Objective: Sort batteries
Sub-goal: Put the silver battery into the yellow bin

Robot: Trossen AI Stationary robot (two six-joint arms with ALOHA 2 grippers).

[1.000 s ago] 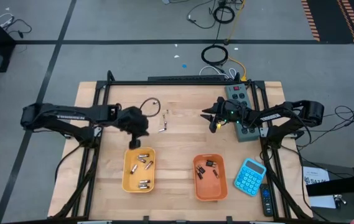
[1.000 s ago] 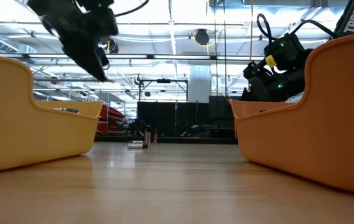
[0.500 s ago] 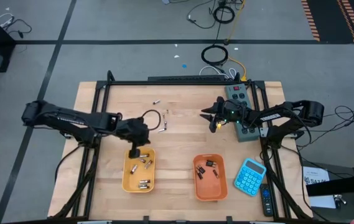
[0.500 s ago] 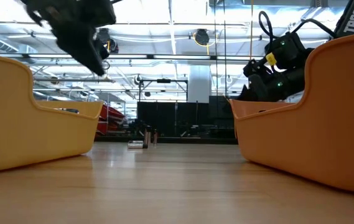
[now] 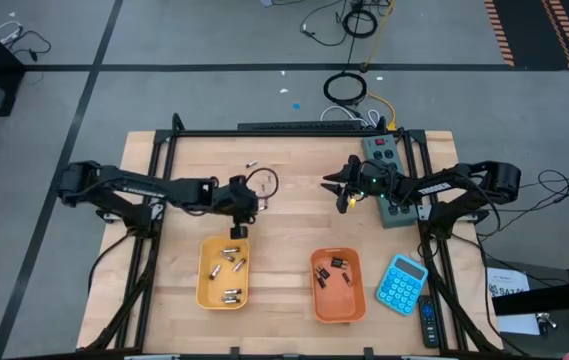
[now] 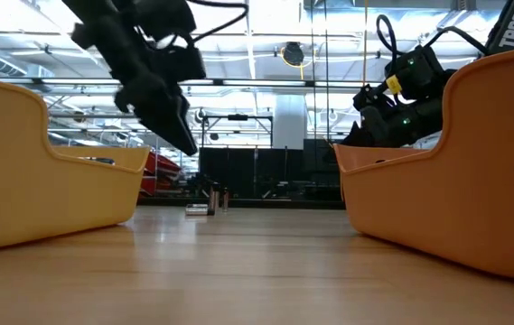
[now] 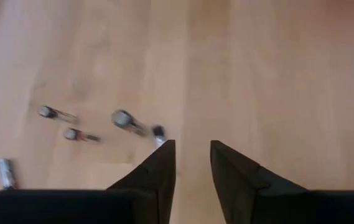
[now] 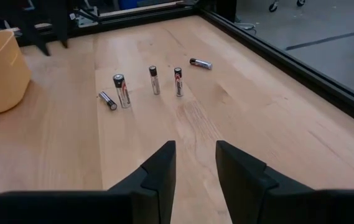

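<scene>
Both jaws slightly apart, empty: left gripper (image 7: 192,149) over loose batteries (image 7: 127,119), right gripper (image 8: 195,152) hovering nearby.

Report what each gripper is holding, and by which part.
Nothing is held. The left gripper is open and empty above the loose batteries; the right gripper is open and empty too.

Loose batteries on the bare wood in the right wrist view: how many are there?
5: one lying near the table's far edge, three standing in a row, one lying beside the largest.
</scene>
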